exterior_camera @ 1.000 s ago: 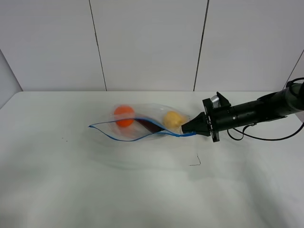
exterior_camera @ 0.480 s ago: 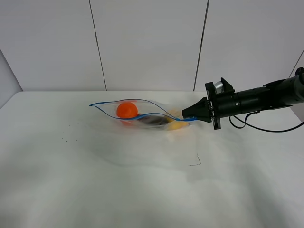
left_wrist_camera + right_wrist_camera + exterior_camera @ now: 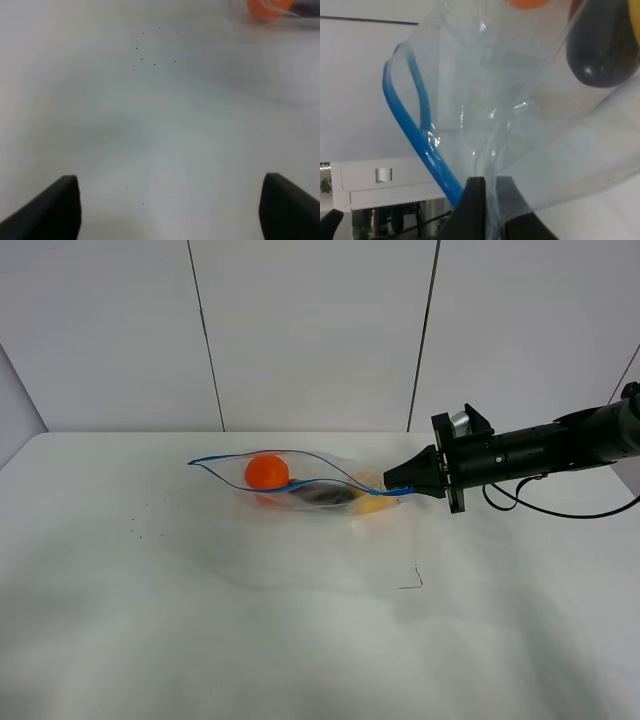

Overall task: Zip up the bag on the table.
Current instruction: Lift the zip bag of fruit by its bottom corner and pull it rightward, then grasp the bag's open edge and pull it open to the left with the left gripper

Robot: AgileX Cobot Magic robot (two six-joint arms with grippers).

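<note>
The clear bag point(image 3: 300, 483) lies on the white table point(image 3: 200, 620), its right end lifted. Its blue zip strip point(image 3: 225, 459) gapes open along the top. An orange ball point(image 3: 267, 471), a dark oblong item point(image 3: 325, 494) and a yellow fruit point(image 3: 373, 504) show inside. My right gripper point(image 3: 392, 483) is shut on the bag's right end by the zip strip; the right wrist view shows its fingers point(image 3: 476, 205) pinching the plastic point(image 3: 520, 150) beside the blue strip point(image 3: 415, 135). My left gripper point(image 3: 170, 179) is open and empty over bare table, the orange ball point(image 3: 269, 7) far ahead.
A small black corner mark point(image 3: 411, 580) is on the table in front of the bag. Tiny dark specks point(image 3: 140, 530) dot the table's left part. A panelled white wall point(image 3: 310, 330) stands behind the table. A black cable point(image 3: 560, 530) hangs from the right arm.
A second ago the bag lay lower with the zip strip on its near side. My right gripper has raised its end and the bag turned, mouth upward. Nothing moved in the last half second.
</note>
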